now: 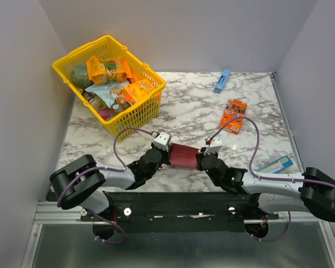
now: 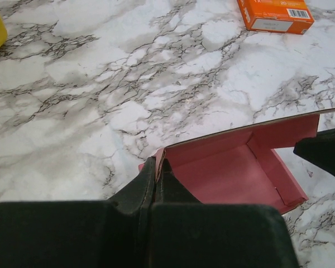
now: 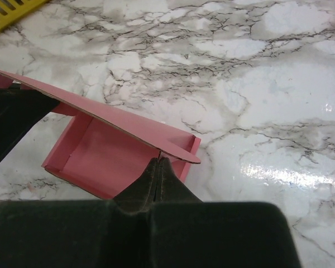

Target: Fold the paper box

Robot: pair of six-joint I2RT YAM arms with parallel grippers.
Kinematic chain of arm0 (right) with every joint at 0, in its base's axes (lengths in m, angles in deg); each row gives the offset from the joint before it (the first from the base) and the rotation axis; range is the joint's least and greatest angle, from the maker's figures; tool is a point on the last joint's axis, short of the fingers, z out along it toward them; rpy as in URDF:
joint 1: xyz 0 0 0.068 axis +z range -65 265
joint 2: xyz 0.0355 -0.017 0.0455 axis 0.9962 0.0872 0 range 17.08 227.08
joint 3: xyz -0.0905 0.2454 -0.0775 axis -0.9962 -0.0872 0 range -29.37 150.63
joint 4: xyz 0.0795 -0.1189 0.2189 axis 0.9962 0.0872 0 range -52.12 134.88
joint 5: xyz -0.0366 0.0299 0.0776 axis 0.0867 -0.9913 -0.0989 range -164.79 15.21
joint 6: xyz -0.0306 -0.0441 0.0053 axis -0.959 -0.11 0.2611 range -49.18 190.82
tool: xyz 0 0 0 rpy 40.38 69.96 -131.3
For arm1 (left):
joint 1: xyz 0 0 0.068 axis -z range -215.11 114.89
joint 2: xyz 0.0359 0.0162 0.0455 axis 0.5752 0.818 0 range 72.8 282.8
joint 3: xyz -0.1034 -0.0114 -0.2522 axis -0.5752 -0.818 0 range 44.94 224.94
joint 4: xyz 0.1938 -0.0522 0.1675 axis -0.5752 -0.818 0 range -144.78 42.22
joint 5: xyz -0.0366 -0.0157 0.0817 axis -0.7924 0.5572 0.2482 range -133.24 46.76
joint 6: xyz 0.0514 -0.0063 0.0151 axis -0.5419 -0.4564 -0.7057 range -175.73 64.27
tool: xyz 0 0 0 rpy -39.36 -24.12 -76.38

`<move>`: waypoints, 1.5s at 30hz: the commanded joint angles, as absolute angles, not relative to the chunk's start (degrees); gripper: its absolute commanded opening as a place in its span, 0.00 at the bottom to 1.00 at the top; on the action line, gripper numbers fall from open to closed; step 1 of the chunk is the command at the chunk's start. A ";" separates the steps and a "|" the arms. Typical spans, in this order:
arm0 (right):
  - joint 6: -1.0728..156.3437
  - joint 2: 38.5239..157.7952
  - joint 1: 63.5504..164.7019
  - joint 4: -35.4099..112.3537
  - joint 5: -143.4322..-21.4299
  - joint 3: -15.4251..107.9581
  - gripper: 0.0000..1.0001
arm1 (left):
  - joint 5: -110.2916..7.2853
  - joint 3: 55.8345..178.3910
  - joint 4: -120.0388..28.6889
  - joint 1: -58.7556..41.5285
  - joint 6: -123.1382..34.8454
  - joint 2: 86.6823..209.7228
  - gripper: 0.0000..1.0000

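The pink paper box sits half-formed on the marble near the front edge, between my two arms. It is an open tray with raised walls and a long flap standing over it. My left gripper is shut on the box's left end wall, and in the left wrist view the card edge shows between the closed fingertips beside the pink inside. My right gripper is shut on the right end wall, just under the flap's rounded tip. The tray floor lies left of it.
A yellow basket full of snack packs stands at the back left. An orange printed snack box lies right of centre, a slim blue box at the back, and a teal and white box by the right arm.
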State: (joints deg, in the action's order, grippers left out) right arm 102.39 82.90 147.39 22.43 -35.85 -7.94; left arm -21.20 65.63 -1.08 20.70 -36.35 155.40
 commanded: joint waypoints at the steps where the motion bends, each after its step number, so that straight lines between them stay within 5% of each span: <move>1: 108.79 84.93 149.16 27.67 -37.26 -5.99 0.01 | -24.53 64.46 -2.51 24.56 -29.45 158.40 0.00; 19: 122.76 88.01 152.76 48.68 -33.22 -0.54 0.01 | -19.07 66.12 -17.00 29.13 -24.61 157.44 0.00; 39: 121.99 86.87 153.91 52.02 -34.18 2.09 0.01 | -16.00 67.35 -22.63 30.89 -27.77 155.42 0.00; 41: 121.10 84.59 153.91 53.77 -34.88 3.32 0.04 | -14.60 67.79 -23.95 30.89 -30.14 154.01 0.00; 45: 117.43 80.11 153.82 57.21 -35.41 5.52 0.35 | -10.64 69.02 -26.95 30.72 -36.46 152.34 0.00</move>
